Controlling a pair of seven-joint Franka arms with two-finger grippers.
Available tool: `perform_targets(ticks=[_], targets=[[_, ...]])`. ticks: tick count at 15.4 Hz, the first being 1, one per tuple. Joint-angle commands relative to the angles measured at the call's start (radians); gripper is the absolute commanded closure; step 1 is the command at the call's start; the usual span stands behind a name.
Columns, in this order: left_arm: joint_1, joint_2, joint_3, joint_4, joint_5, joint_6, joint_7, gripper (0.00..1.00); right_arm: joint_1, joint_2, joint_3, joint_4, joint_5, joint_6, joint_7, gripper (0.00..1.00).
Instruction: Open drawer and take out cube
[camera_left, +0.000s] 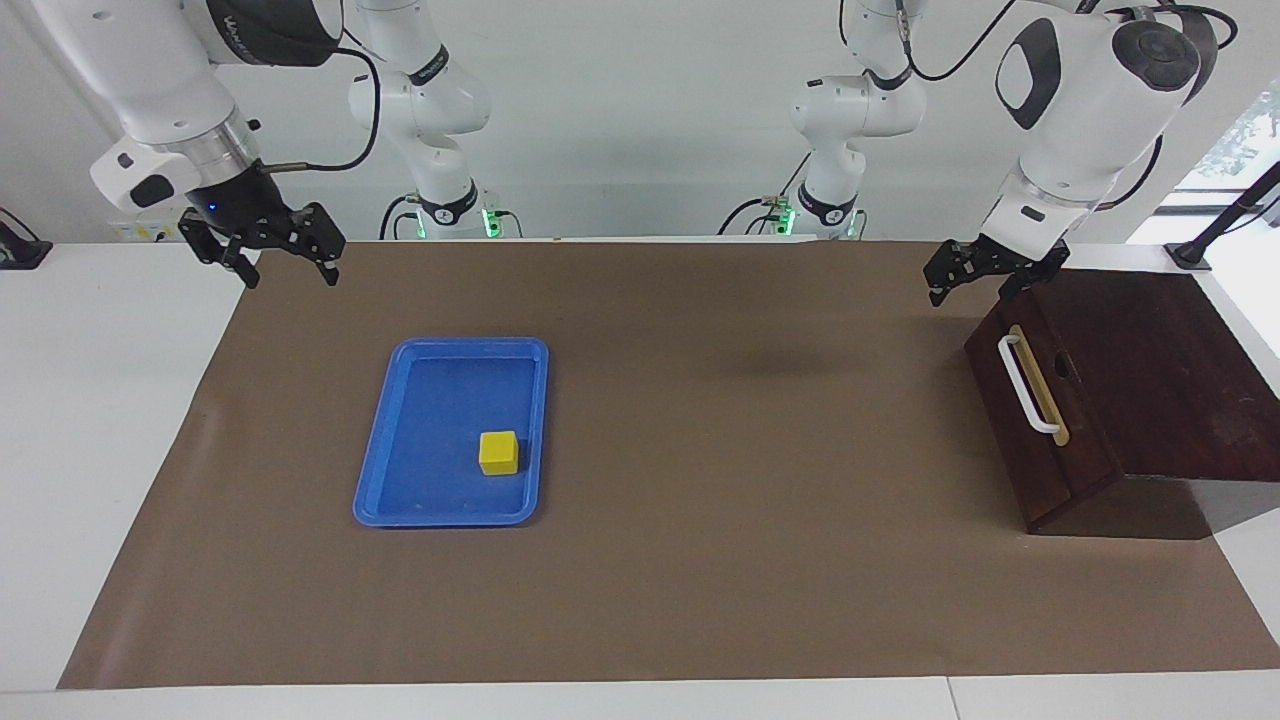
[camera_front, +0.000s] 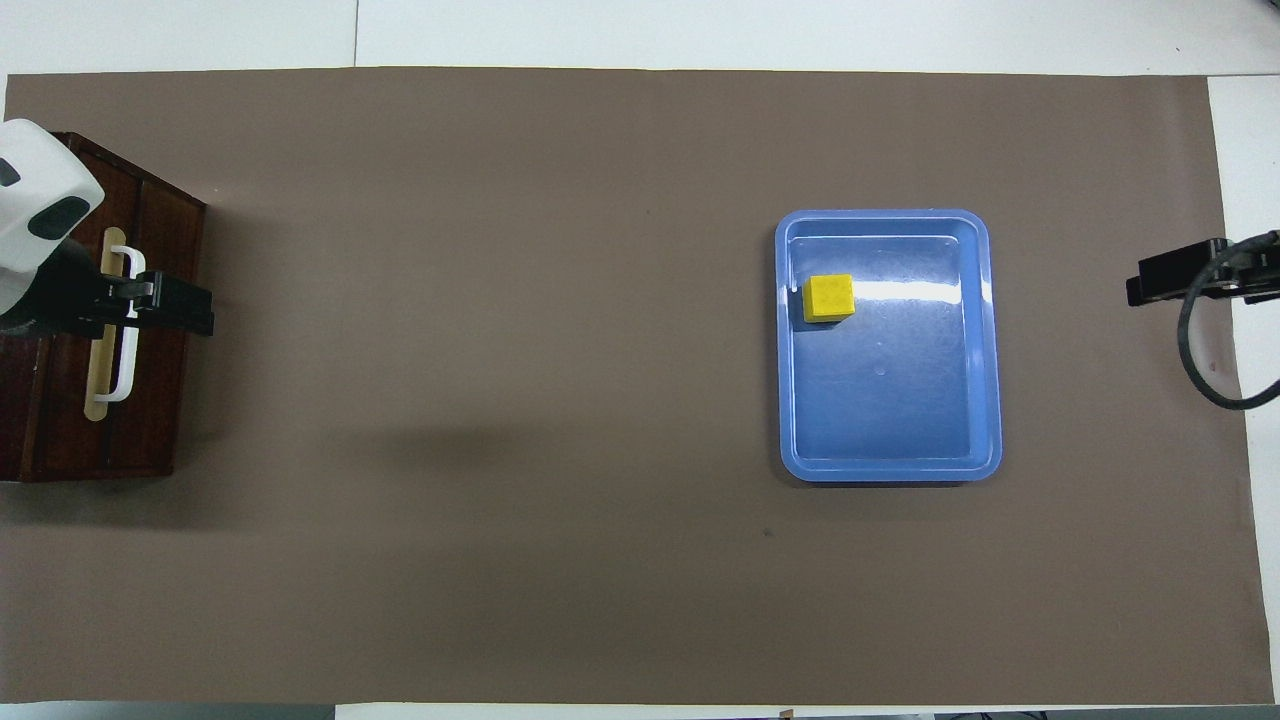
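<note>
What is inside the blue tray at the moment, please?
Only the yellow cube sits in the blue tray, toward the end farther from the robots, beside one long rim. The rest of the tray floor shows bare. Nothing covers it; neither pincer is over it.

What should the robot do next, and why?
Probably nothing but parking the arms: the cube already sits in the tray, the drawer looks shut, and both the open right tool and open left tool hang empty.
</note>
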Motion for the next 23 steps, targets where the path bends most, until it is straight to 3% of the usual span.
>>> perform_targets(ticks=[1, 4, 8, 11, 15, 23], targets=[[0.002, -0.017, 0.003, -0.012, -0.017, -0.019, 0.015, 0.00, -0.041, -0.030, 0.028, -0.033, -0.022, -0.045, -0.053, 0.00], [-0.002, -0.017, 0.005, -0.012, -0.017, -0.034, 0.014, 0.00, -0.056, -0.036, 0.030, -0.091, -0.021, 0.001, -0.051, 0.00], [-0.004, -0.016, 0.005, -0.006, -0.017, -0.063, 0.010, 0.00, -0.094, -0.013, 0.038, -0.076, -0.021, 0.021, -0.051, 0.00], [-0.004, -0.016, 0.005, -0.006, -0.017, -0.057, 0.006, 0.00, -0.097, 0.017, 0.045, 0.002, -0.012, -0.046, -0.045, 0.00], [-0.006, -0.017, 0.003, -0.007, -0.020, -0.042, 0.001, 0.00, -0.088, -0.010, 0.050, -0.081, -0.030, 0.027, -0.019, 0.00], [-0.004, -0.017, 0.005, -0.009, -0.040, -0.031, -0.008, 0.00, -0.085, 0.003, 0.051, -0.041, -0.052, -0.025, -0.013, 0.00]])
